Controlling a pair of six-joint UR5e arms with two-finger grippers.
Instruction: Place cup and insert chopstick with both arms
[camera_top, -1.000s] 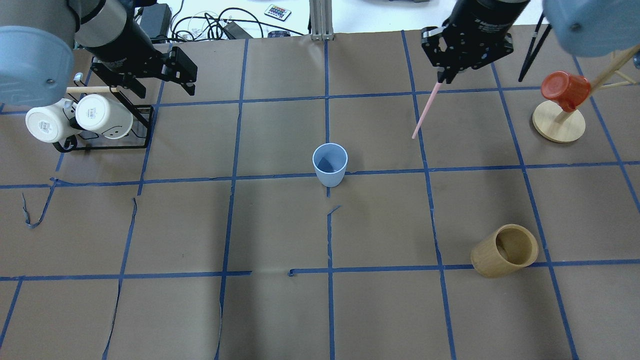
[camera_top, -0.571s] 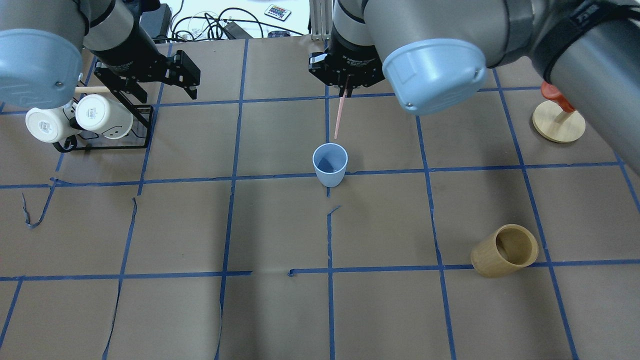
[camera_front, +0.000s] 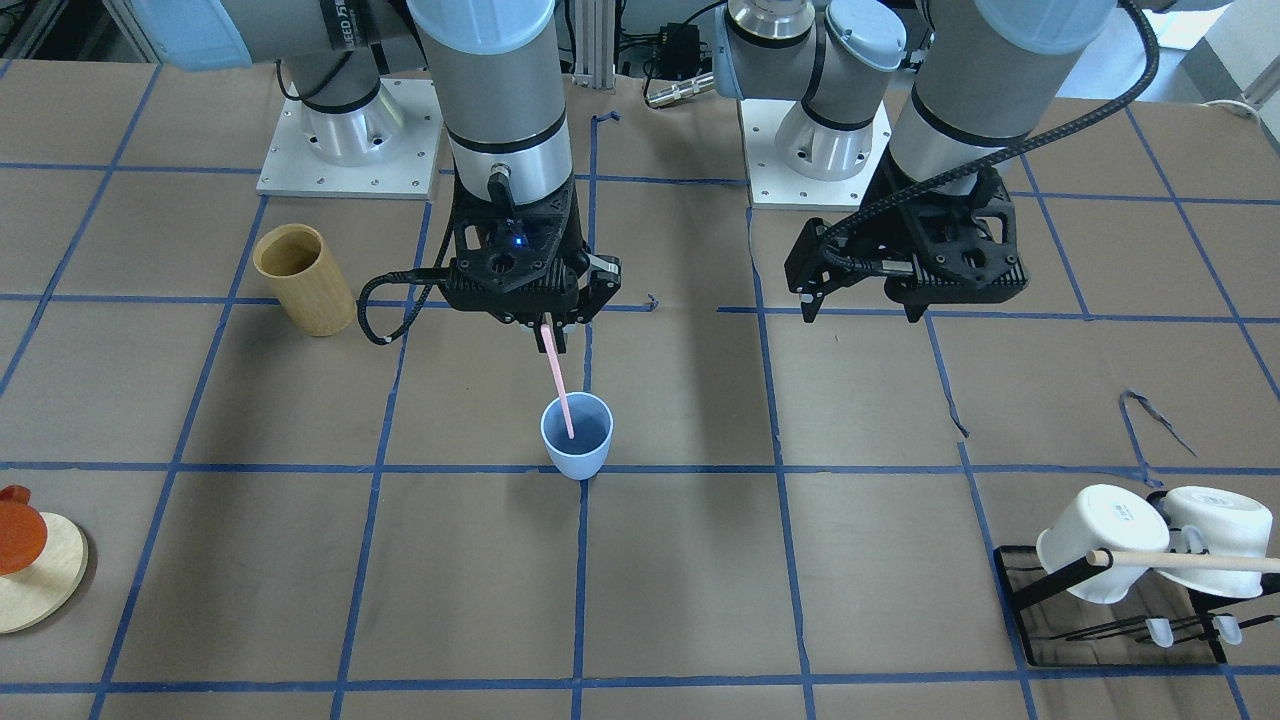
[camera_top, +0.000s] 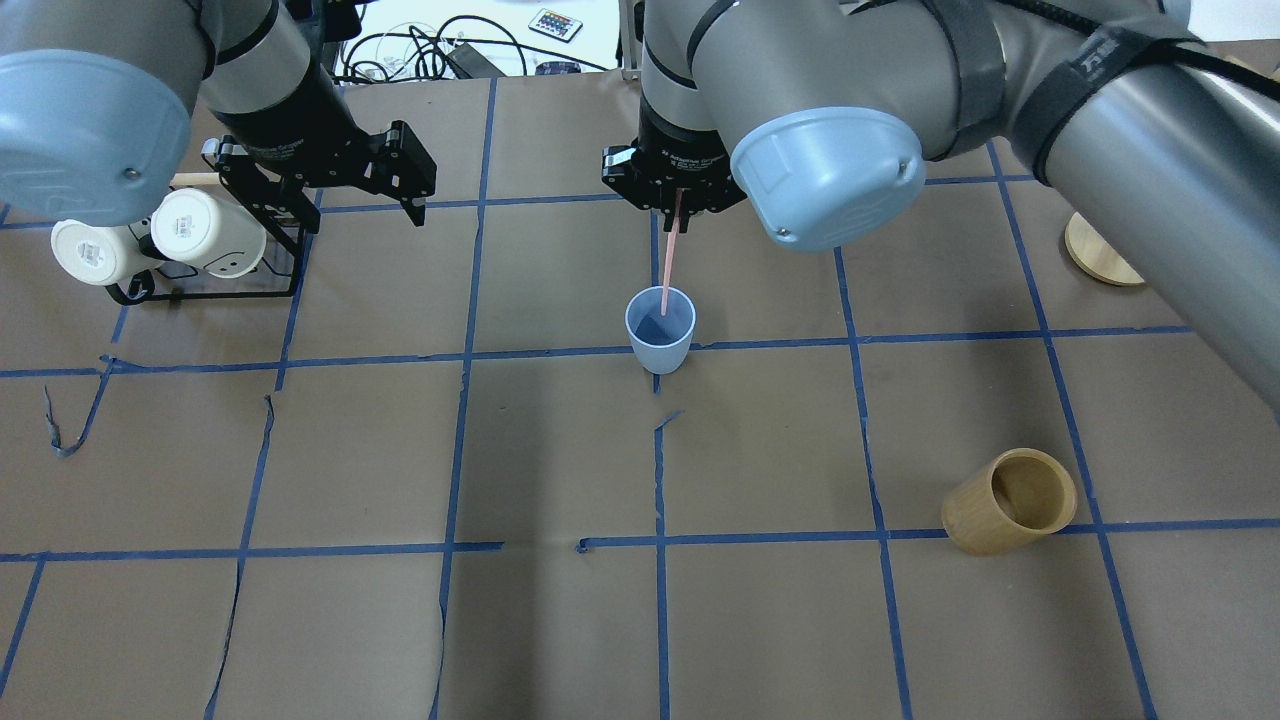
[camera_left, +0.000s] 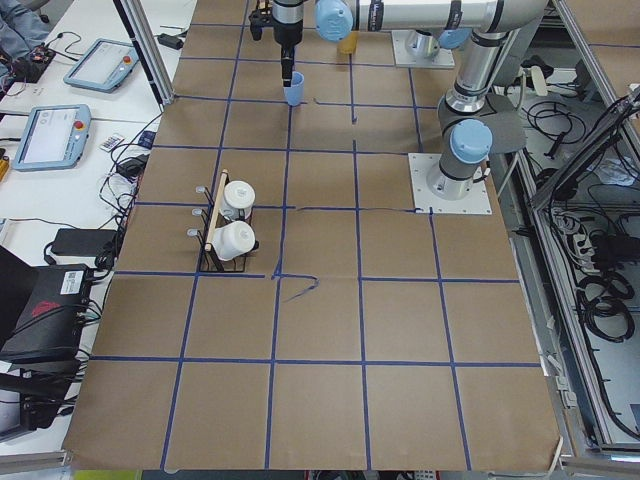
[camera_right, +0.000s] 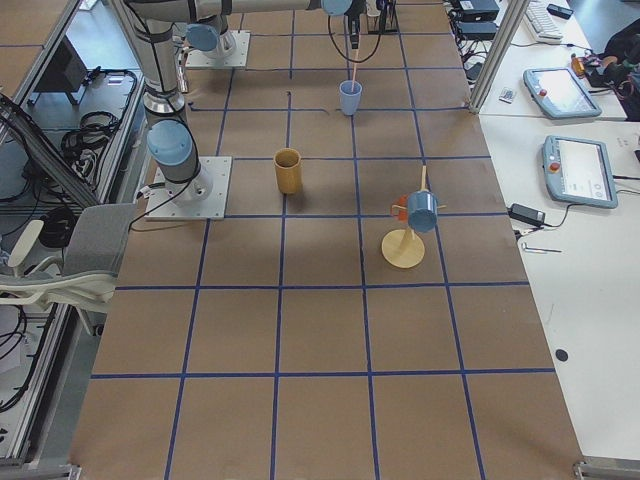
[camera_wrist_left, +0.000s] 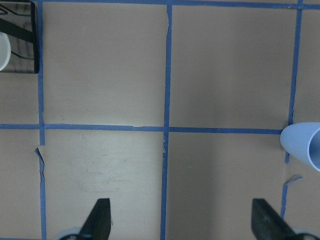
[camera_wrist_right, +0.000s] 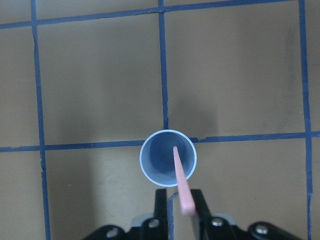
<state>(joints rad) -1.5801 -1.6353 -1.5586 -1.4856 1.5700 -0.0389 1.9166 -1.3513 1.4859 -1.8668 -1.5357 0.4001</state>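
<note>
The light-blue cup (camera_top: 660, 328) stands upright near the table's middle; it also shows in the front view (camera_front: 577, 437) and the right wrist view (camera_wrist_right: 167, 159). My right gripper (camera_front: 548, 335) is above it and shut on one pale pink chopstick (camera_front: 558, 385). The chopstick (camera_top: 668, 255) hangs almost vertical, with its lower tip inside the cup's mouth (camera_wrist_right: 181, 185). I cannot tell if the tip touches the bottom. My left gripper (camera_front: 860, 312) is open and empty, hovering to the cup's side; the cup's rim shows at the right edge of the left wrist view (camera_wrist_left: 305, 150).
A tan bamboo cylinder (camera_top: 1008, 502) stands at the near right. A black rack with two white mugs (camera_top: 160, 240) and a wooden dowel stands at the far left. A round wooden stand (camera_front: 30, 560) holding a red cup is at the far right.
My right arm swung left from the back right with the chopstick and lowered it, so its tip is now in the cup's mouth. My left gripper drifted slightly right.
</note>
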